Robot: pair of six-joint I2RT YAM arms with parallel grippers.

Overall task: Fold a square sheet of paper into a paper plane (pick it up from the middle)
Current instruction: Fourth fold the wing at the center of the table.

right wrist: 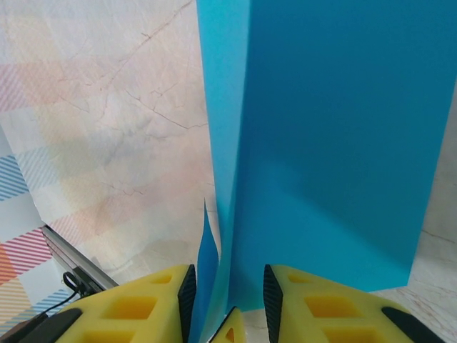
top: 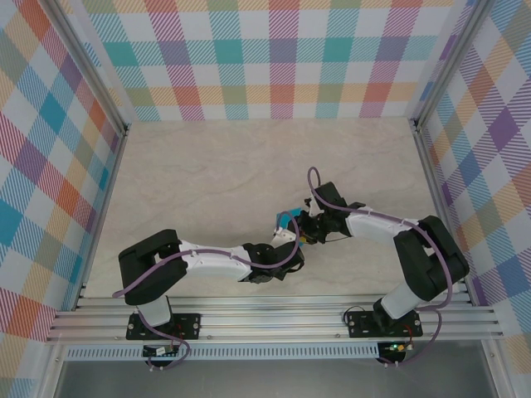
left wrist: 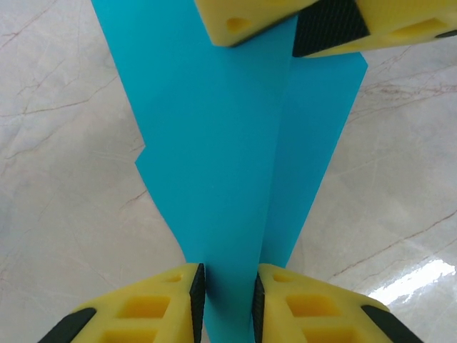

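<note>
Paper: teal sheet, folded lengthwise with a sharp crease, resting on the table between the two grippers, just right of the table's middle.
Left gripper: jaws part open, the paper's narrow lower end loose between the black pads.
Right gripper: jaws part open and opening, the paper's folded layers loose between its pads; a loose flap stands just beside its left finger.
Grippers: tips almost meeting, facing each other across the paper.
Arms: both reach inward from the near edge.
Walls: pastel plaid on three sides.
</note>
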